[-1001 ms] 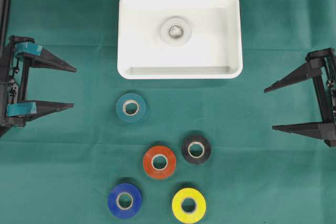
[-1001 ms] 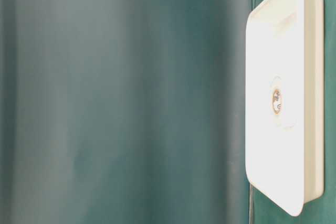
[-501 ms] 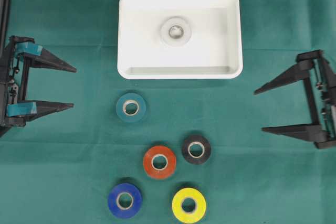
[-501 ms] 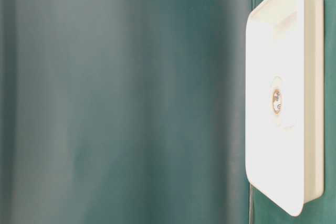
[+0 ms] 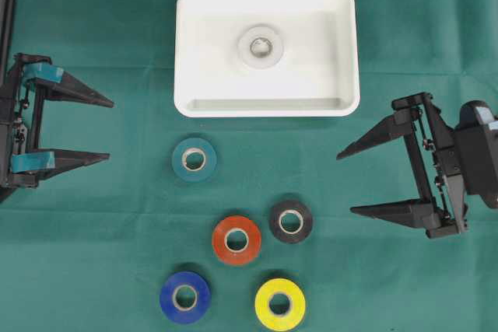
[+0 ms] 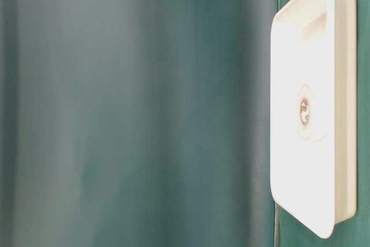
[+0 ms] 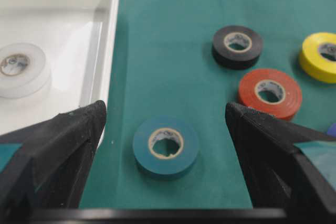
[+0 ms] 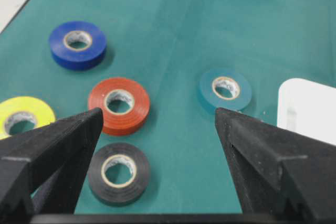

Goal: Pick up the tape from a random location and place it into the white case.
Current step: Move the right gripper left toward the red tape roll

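The right gripper (image 5: 346,183) stands with its jaws spread wide and empty. Just ahead of its tips, toward its lower jaw, lies the black tape roll (image 5: 291,221), flat with its hole up; it looks the likeliest pick. The orange roll (image 5: 236,239) sits close behind it, leaving little room for a finger there. The white case (image 5: 347,52) lies off the upper jaw's side. The left gripper (image 5: 109,131), also agape and empty, faces the teal roll (image 5: 194,159), farther off.
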Controlling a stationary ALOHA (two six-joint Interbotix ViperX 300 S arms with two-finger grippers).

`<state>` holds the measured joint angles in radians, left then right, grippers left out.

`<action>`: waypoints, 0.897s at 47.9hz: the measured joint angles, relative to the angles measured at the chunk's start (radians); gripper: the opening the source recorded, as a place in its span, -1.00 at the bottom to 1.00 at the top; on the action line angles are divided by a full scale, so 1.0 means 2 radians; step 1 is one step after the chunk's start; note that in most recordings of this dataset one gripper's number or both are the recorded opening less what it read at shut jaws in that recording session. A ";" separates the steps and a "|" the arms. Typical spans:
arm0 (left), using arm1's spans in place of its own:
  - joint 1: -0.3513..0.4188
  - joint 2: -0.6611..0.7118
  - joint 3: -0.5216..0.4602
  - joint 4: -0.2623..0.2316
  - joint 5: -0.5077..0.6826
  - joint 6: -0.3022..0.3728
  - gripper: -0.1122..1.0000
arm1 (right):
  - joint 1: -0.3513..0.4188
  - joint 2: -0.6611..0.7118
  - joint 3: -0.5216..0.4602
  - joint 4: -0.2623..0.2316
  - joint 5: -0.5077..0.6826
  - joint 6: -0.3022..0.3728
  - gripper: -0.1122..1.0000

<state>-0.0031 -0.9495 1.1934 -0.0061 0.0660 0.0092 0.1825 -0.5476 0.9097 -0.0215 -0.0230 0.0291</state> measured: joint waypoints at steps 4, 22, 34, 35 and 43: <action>0.000 0.000 -0.001 0.000 0.000 -0.001 0.93 | 0.000 0.000 0.000 0.000 -0.005 0.000 0.82; 0.000 0.000 -0.001 0.001 0.000 -0.001 0.93 | 0.013 0.027 -0.028 -0.001 -0.011 0.002 0.82; 0.000 0.000 -0.001 0.001 0.000 -0.001 0.93 | 0.023 0.093 -0.084 -0.001 -0.012 0.002 0.82; 0.000 0.000 -0.001 0.000 0.000 -0.001 0.93 | 0.023 0.099 -0.089 -0.001 -0.012 0.002 0.82; 0.000 0.001 -0.001 0.001 0.001 -0.008 0.93 | 0.024 0.147 -0.133 -0.001 -0.012 0.002 0.82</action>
<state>-0.0031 -0.9480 1.1919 -0.0046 0.0675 -0.0061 0.2301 -0.2531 0.6427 -0.0230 -0.0460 0.0337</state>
